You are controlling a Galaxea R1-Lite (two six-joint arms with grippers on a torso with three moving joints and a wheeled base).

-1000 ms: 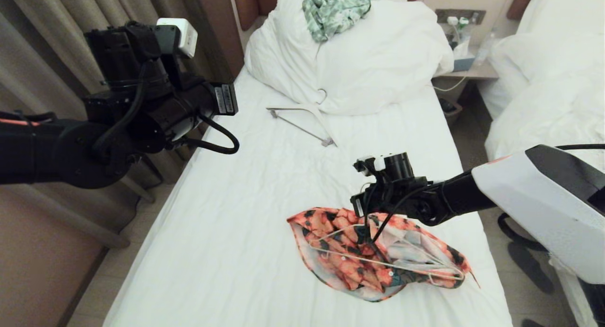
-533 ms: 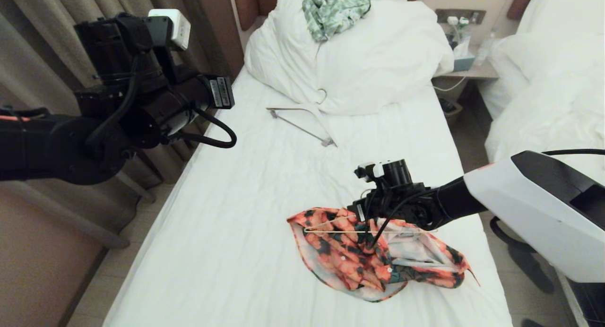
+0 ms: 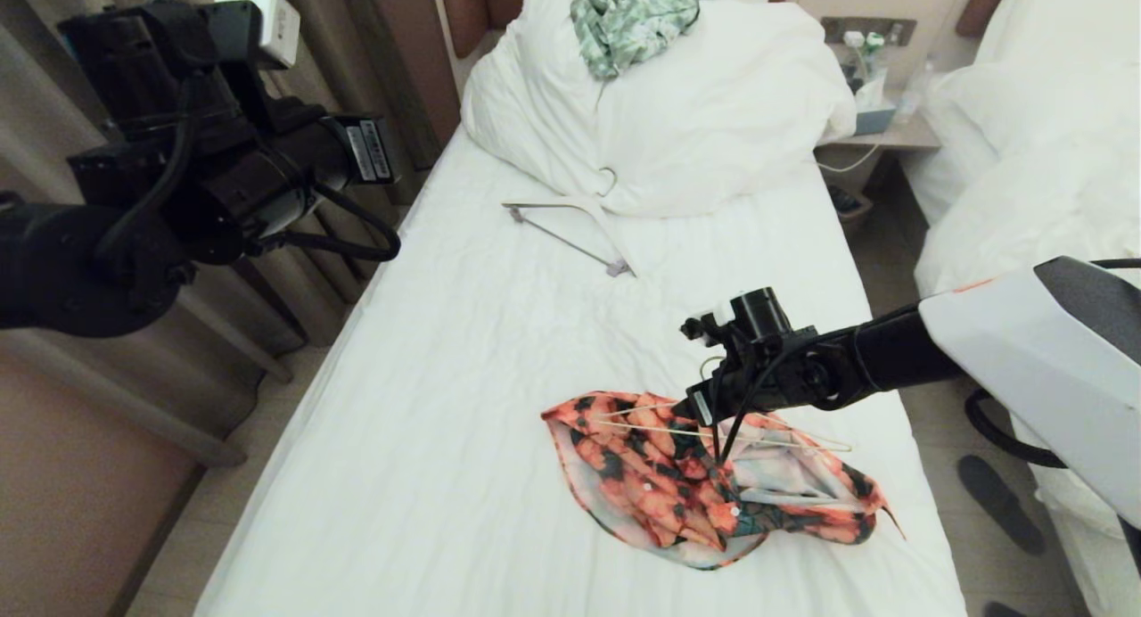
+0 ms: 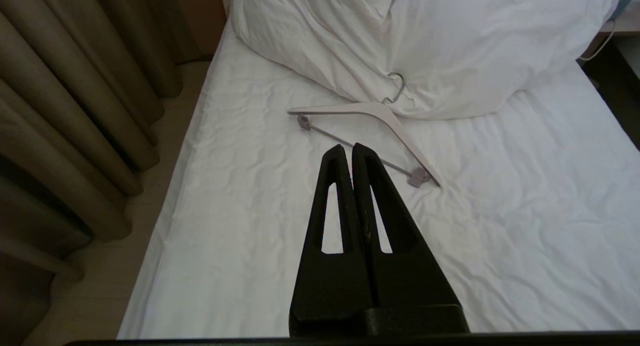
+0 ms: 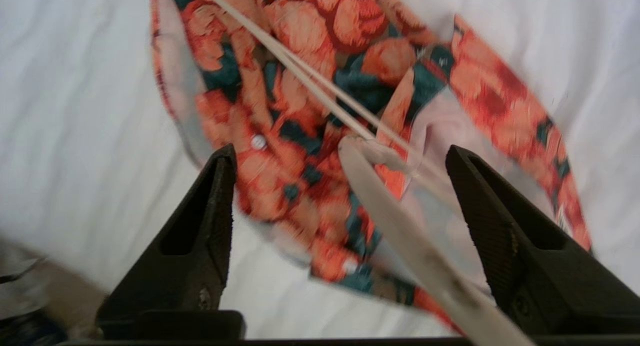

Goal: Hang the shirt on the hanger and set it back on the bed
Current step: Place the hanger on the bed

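The flowered shirt [image 3: 677, 501] lies crumpled on the white sheet of the bed [image 3: 499, 349], near its right edge. The thin cream hanger [image 3: 646, 426] rests tilted across the top of it. My right gripper [image 3: 713, 414] hovers just above the shirt's far side. In the right wrist view this gripper [image 5: 340, 152] is open; the hanger's stem [image 5: 400, 226] passes loosely between the wide-apart fingers, and its wires [image 5: 320, 88] cross the shirt [image 5: 350, 21]. My left gripper [image 4: 348, 151] is shut and empty, held high beside the bed's left edge.
A thicker white hanger with a grey bar [image 3: 579, 220] lies mid-bed below the big pillow [image 3: 713, 118], which carries a green-and-white garment [image 3: 633, 11]. Curtains [image 3: 107, 28] hang at the left; a nightstand [image 3: 882, 127] and a second bed [image 3: 1025, 153] stand at the right.
My right gripper has opened and let go of the hanger, which now lies tilted on the shirt. The left arm has swung up and to the left, away from the bed.
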